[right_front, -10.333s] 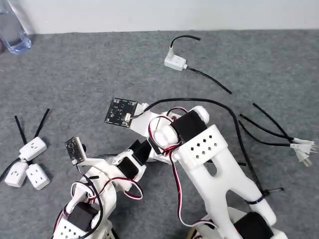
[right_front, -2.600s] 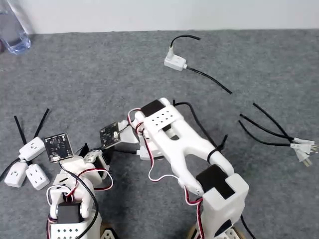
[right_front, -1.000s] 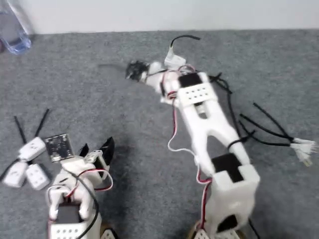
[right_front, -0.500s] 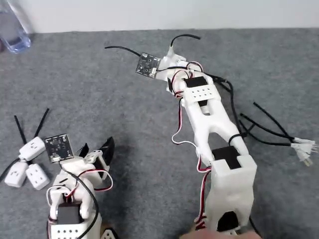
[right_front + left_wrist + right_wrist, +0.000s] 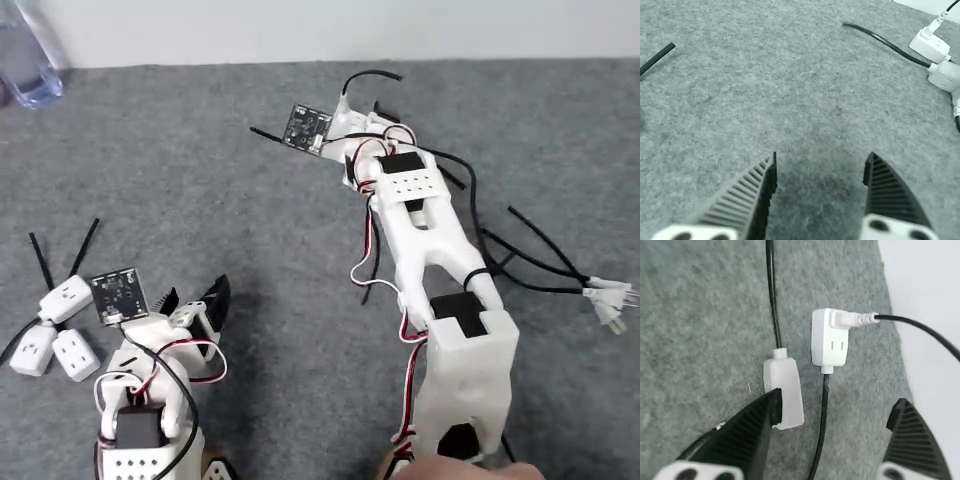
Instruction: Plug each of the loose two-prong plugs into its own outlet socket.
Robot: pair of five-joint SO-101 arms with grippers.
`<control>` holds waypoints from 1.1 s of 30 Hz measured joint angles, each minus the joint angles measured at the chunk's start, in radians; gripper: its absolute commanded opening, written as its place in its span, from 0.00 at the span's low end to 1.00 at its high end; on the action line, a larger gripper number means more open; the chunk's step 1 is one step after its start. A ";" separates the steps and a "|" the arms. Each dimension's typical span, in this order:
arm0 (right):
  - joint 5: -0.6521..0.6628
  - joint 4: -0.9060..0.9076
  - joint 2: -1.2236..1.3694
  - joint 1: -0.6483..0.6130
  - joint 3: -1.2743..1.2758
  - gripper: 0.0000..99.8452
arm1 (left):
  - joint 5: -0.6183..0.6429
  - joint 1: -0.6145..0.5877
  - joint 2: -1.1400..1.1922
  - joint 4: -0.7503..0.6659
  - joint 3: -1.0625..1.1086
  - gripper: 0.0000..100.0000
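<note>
Left gripper (image 5: pixel 822 156) and right gripper (image 5: pixel 837 397) fingers, ribbed black, stand released over the grey felt-like surface (image 5: pixel 790 90); the right wrist view resolves twin slots in the white boxy plastic socket (image 5: pixel 829 342), indistinct from above.

Right arm (image 5: pixel 430 240) stretches far forward, right claw (image 5: pixel 836 405) spread wide; left arm (image 5: pixel 160 375) sits folded by its base, left claw (image 5: pixel 822 157) likewise parted.

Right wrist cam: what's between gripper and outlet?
Right wrist view: black cord from the outlet runs between them over carpet; a corded white block lies beside it.
</note>
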 measured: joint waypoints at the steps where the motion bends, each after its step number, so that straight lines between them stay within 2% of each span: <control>1: 0.000 0.000 0.000 0.002 0.000 0.32 | 0.000 0.000 0.000 0.000 0.000 0.27; 4: -0.005 0.003 0.000 0.005 0.000 0.32 | 0.000 0.000 0.000 0.000 0.000 0.27; 10: -0.112 0.129 -0.078 0.003 0.000 0.32 | 0.000 0.000 0.000 0.000 0.000 0.27; 17: -0.256 0.497 -0.238 -0.044 0.000 0.32 | 0.000 0.000 0.000 0.000 0.000 0.27; 24: -0.304 0.936 -0.313 -0.265 0.000 0.32 | 0.000 0.000 0.000 0.000 0.000 0.27; 30: -0.482 1.079 -0.324 -0.281 0.000 0.32 | 0.000 0.000 0.000 0.000 0.000 0.27; 33: -0.508 1.105 -0.347 -0.267 0.023 0.32 | 0.000 0.000 0.000 0.000 0.000 0.27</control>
